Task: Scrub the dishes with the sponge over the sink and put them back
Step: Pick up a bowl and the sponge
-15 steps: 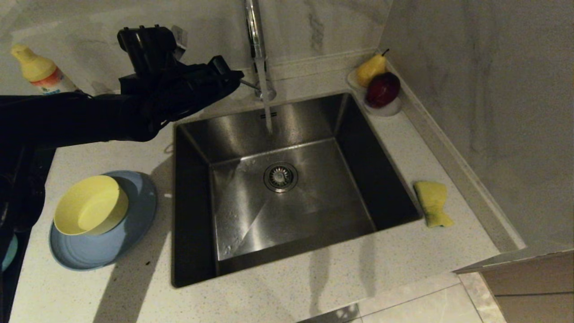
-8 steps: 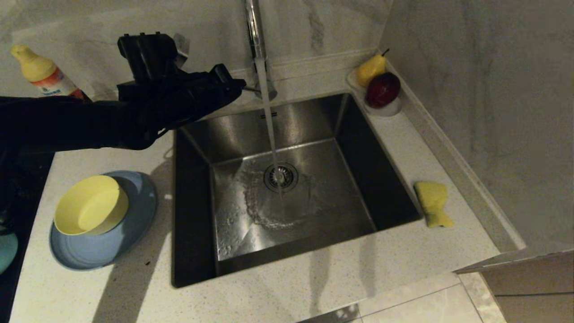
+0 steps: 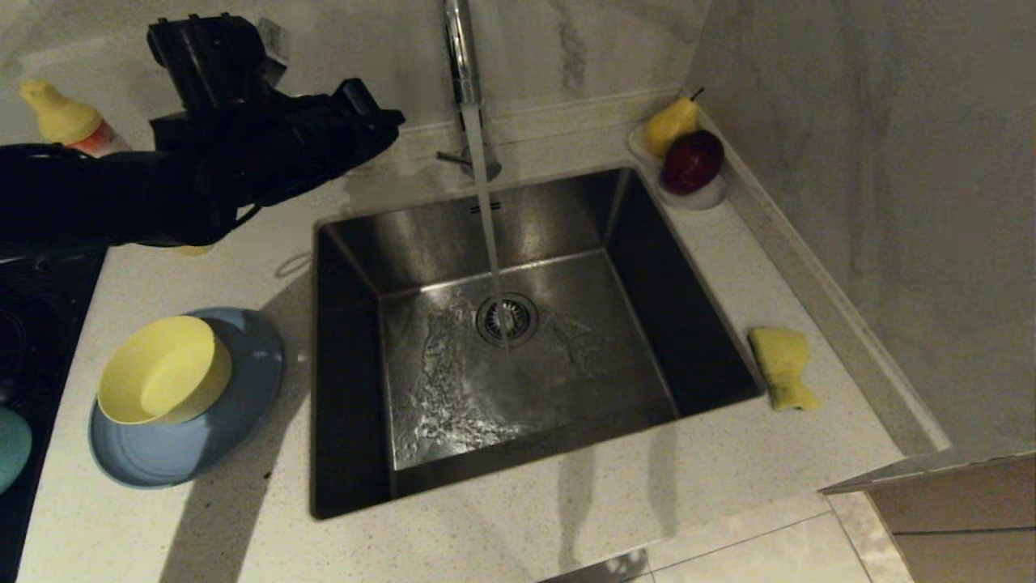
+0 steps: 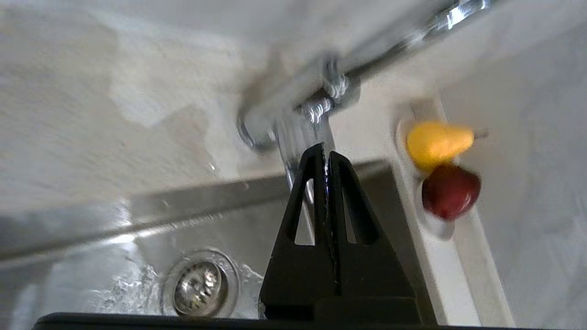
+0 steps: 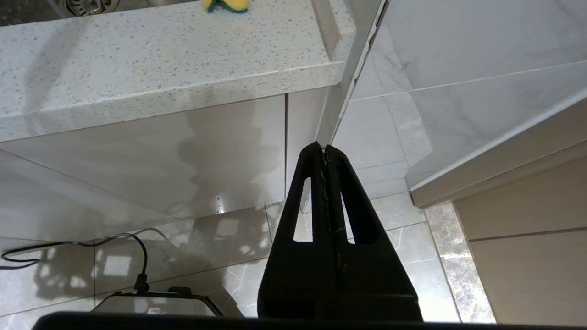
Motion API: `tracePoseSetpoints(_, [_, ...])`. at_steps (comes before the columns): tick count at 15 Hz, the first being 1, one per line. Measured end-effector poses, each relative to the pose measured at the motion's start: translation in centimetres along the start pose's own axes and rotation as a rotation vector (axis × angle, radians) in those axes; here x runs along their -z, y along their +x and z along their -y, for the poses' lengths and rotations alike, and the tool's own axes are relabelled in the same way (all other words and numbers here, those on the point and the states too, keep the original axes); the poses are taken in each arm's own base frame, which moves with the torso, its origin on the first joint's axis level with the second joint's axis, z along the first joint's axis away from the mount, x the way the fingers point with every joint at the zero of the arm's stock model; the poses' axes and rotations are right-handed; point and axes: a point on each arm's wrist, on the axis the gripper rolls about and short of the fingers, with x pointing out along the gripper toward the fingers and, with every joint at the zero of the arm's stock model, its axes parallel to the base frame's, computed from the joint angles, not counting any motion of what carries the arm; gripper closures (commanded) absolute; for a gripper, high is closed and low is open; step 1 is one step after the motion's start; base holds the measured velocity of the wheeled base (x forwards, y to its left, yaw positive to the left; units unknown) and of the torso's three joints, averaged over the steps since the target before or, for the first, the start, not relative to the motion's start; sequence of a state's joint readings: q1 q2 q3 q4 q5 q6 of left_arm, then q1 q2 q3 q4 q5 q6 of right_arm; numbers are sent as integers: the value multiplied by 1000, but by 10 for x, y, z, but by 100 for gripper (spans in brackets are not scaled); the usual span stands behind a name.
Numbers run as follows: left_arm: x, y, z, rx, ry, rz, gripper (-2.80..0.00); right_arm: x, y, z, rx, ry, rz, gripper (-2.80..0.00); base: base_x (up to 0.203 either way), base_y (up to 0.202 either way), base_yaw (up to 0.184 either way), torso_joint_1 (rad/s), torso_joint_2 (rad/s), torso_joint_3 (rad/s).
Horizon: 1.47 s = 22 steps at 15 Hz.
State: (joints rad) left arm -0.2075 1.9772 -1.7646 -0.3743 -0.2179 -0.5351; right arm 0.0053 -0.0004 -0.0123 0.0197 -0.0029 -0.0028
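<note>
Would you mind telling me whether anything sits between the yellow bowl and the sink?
Nothing visible does. The yellow bowl rests on the blue plate just left of the sink, with only bare counter between them.

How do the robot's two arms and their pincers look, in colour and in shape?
The left arm is matte black and bulky, with a boxy black block on its wrist. The left pincer has two flat black fingers, each tapering to a point with a long triangular cut-out. The right pincer has the same black tapered fingers with cut-outs. A small pale patch shows on the left wrist's block; a thin cable is seen looping along the left arm.
</note>
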Motion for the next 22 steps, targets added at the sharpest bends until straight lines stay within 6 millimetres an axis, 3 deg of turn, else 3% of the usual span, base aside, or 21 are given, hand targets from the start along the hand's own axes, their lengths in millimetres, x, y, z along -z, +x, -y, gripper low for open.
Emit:
tracePoseSetpoints(4, [-26,-44,18,-85,13,26,0,0,0,0,0,0,0,0,0,0,0,0,0,0])
tracePoseSetpoints(9, [-42,-133,51,-280,99,53,0,0,0,0,0,0,0,0,0,0,0,0,0,0])
tracePoseSetpoints(17, [-30,-296,80,-542,228,106,0,0,0,0,0,0,0,0,0,0,0,0,0,0])
tracePoseSetpoints(19, [-23,-325,80,-631,241,103,0,0,0,0,0,0,0,0,0,0,0,0,0,0])
tracePoseSetpoints(22, [-20,-352,80,-766,250,187,0,0,0,0,0,0,0,0,0,0,0,0,0,0])
